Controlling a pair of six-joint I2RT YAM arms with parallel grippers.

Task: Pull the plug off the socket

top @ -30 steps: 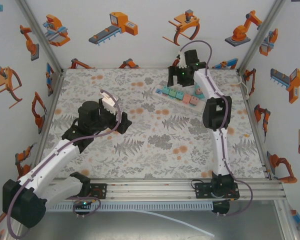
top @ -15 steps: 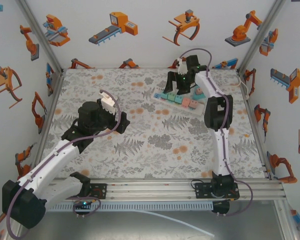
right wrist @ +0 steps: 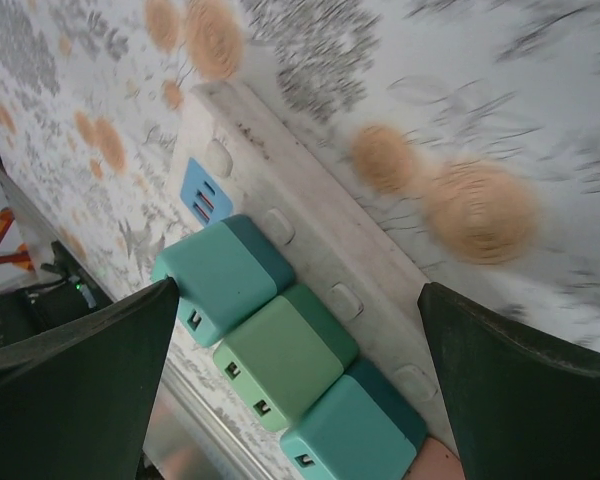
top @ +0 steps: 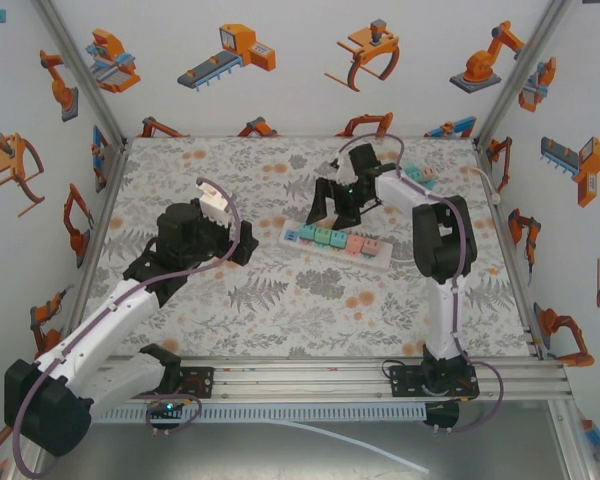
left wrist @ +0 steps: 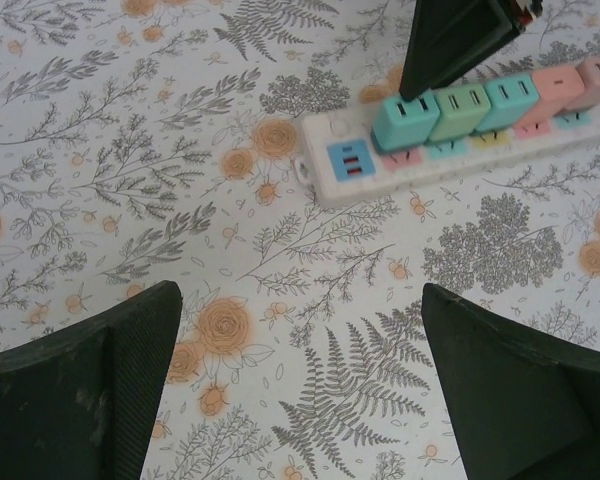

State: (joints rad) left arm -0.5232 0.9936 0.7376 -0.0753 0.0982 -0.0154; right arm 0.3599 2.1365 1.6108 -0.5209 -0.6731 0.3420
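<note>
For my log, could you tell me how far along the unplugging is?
Done: nothing; every plug sits seated in the power strip. In hand: the right gripper hangs open over the teal end plug. To do: close, pull it free; the left gripper hovers open, apart.

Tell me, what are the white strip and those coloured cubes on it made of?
The power strip looks like matte white moulded plastic, judging by its rounded edges. The plugs seem plastic too: smooth pastel shells with a soft sheen and crisp moulded slots.
</note>
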